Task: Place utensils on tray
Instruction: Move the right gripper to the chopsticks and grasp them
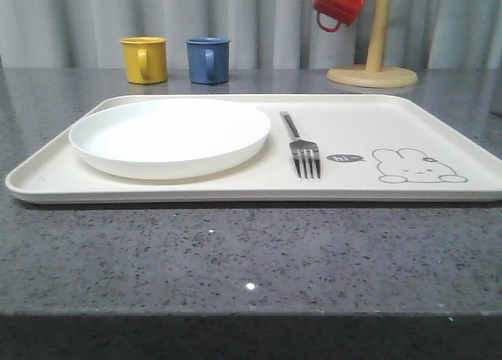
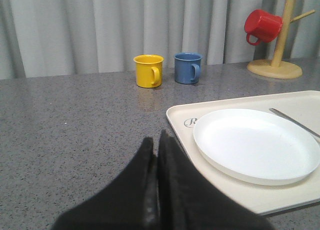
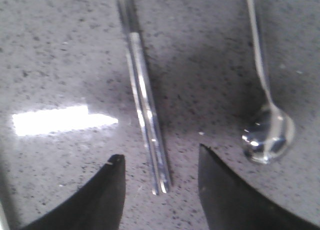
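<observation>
The cream tray (image 1: 439, 121) lies across the grey table with the rabbit drawing at its right. On it rest a round white plate (image 1: 169, 135) at the left and a silver fork (image 1: 301, 148) beside it. In the left wrist view my left gripper (image 2: 156, 140) is shut and empty, just off the tray's (image 2: 180, 115) near corner, close to the plate (image 2: 255, 142). In the right wrist view my right gripper (image 3: 161, 159) stands open over the bare table, the end of the metal chopsticks (image 3: 145, 107) lying between its fingers. A shiny spoon (image 3: 266, 125) lies beside them.
A yellow mug (image 1: 144, 59) and a blue mug (image 1: 208, 60) stand behind the tray. A red mug (image 1: 340, 2) hangs on a wooden mug tree (image 1: 375, 50) at the back right. A curtain closes the back.
</observation>
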`<act>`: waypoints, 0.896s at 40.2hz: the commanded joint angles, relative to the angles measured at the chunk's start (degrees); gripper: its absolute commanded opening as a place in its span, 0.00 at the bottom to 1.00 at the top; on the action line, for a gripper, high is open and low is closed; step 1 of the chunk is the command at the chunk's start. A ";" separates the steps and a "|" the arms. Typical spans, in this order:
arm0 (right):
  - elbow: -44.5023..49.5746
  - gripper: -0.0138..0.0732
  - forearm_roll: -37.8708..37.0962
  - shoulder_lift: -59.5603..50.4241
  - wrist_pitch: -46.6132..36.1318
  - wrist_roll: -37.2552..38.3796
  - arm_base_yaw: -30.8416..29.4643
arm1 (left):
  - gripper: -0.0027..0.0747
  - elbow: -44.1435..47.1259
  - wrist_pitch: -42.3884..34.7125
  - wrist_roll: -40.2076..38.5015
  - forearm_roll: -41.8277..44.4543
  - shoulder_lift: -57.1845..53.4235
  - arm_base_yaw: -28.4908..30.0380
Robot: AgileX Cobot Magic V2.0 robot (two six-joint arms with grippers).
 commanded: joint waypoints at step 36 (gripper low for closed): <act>-1.34 0.27 0.00 5.94 -3.78 -1.23 0.18 | 0.01 -1.56 -4.30 -0.40 -0.36 0.75 -0.52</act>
